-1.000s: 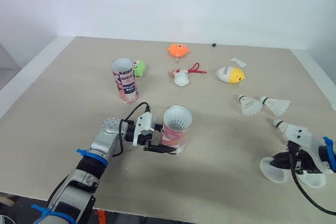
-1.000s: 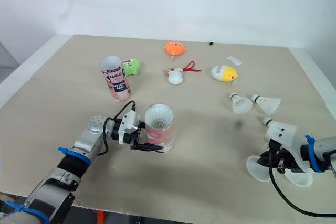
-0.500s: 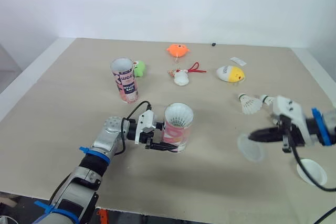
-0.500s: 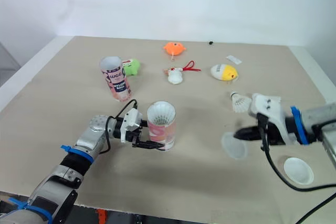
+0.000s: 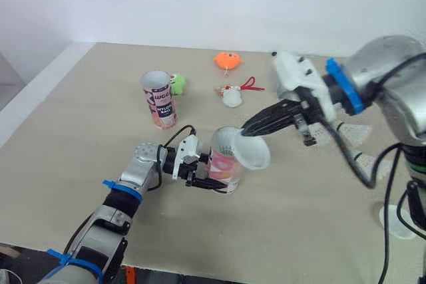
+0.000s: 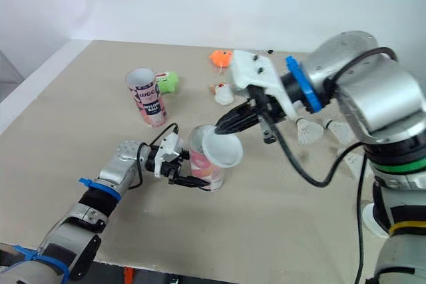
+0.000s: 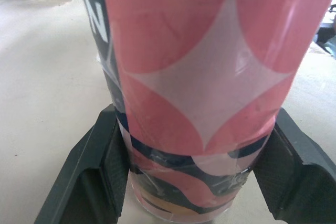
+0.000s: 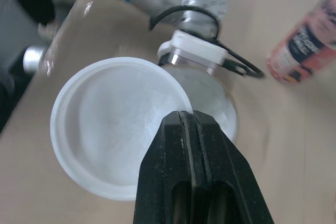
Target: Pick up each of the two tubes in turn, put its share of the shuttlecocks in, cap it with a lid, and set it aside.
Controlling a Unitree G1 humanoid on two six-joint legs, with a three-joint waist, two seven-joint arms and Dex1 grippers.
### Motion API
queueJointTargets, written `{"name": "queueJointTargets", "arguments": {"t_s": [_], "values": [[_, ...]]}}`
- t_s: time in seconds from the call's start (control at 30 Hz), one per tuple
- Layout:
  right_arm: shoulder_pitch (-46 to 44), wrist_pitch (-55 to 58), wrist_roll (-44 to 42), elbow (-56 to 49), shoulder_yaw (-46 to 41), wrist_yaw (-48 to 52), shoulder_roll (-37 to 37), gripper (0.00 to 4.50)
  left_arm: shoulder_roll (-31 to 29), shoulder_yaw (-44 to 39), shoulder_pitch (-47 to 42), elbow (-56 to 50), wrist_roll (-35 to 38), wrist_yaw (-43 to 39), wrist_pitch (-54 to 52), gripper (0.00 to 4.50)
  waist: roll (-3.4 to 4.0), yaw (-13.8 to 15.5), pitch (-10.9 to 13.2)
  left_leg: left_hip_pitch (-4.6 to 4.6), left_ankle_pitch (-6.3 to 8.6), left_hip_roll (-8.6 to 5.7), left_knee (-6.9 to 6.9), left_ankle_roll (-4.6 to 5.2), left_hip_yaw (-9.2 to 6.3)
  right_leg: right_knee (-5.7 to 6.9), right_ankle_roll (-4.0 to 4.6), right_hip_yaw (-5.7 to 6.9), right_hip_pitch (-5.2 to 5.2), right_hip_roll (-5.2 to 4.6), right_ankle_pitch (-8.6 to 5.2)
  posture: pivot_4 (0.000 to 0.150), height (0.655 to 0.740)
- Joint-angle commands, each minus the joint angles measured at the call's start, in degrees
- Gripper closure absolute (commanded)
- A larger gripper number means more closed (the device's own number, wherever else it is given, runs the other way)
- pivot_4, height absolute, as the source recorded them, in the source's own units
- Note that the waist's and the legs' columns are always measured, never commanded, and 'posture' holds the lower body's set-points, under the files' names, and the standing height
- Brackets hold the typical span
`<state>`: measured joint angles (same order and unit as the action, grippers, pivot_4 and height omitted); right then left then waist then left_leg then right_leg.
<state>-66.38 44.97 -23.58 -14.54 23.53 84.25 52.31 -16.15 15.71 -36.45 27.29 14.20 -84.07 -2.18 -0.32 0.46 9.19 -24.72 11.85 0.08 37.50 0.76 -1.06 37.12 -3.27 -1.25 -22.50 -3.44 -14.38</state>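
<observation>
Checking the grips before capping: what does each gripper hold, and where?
The left gripper clamps the tube low on its sides. The right gripper pinches the lid by its rim.

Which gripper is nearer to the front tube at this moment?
Left. The left gripper is clamped on the front tube near its base, while the right gripper holds a lid at its mouth.

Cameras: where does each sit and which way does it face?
Left eye view: on the head, looking forward and down over the table; both arms show, left pincer around the tube, right pincer holding a lid by its mouth.
Right eye view: beside it, same scene.
Left wrist view: on the left wrist, looking along its fingers at the tube's lower wall.
Right wrist view: on the right wrist, looking past its shut fingers onto the lid and tube mouth.
Shared: both wrist views show the tube.
</observation>
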Motion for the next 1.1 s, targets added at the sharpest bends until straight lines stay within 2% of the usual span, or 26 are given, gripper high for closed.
{"name": "queueJointTargets", "arguments": {"t_s": [0.03, 0.37, 0.63, 0.9, 1.1], "values": [[-1.95, -4.34, 4.33, 0.88, 1.88, 1.53, -0.52, 4.48, -2.17, 3.83, 2.2, 0.44, -3.19, -1.65, -3.85, 1.67, 0.0, -0.02, 0.0, 0.0, 0.01, 0.02, 0.0, -0.02, -0.02, 0.0, 0.01, 0.01, 0.0, 0.03, -0.01, 0.15, 0.74], [-5.31, -14.69, 15.29, 6.44, 5.72, 1.7, -5.73, 4.48, -3.55, 5.17, 2.65, -0.44, -5.12, -0.59, -2.01, 1.67, 0.01, -0.25, -0.01, 0.21, 0.04, 0.26, -0.07, -0.08, 0.05, 0.18, 0.28, 0.05, 0.04, 0.25, -0.07, 0.15, 0.74], [-5.78, -14.78, 14.47, 3.33, 3.44, 3.86, -6.22, 4.48, -3.03, 5.5, 3.1, -0.58, -5.15, 0.66, 0.12, 1.67, 0.01, -0.22, -0.01, 0.26, 0.03, 0.42, -0.07, -0.08, 0.12, 0.19, 0.42, 0.05, 0.05, 0.35, 0.01, 0.15, 0.74], [0.56, -13.02, 13.97, -3.86, 2.83, 3.33, -4.16, 4.48, -3.22, 5.0, 3.89, -1.35, -4.07, 1.39, 0.16, 1.67, 0.0, -0.05, -0.02, 0.26, 0.03, 0.4, -0.04, -0.09, 0.1, 0.18, 0.41, 0.05, 0.1, 0.33, 0.0, 0.15, 0.74], [2.19, -15.63, 17.34, -2.84, 3.75, 0.6, -5.75, 4.48, -3.56, 4.25, 4.04, -1.71, -3.61, 1.6, -0.23, 1.67, 0.0, -0.08, -0.02, 0.28, 0.04, 0.41, -0.06, -0.1, 0.11, 0.17, 0.42, 0.05, 0.1, 0.33, -0.01, 0.15, 0.74]]}}
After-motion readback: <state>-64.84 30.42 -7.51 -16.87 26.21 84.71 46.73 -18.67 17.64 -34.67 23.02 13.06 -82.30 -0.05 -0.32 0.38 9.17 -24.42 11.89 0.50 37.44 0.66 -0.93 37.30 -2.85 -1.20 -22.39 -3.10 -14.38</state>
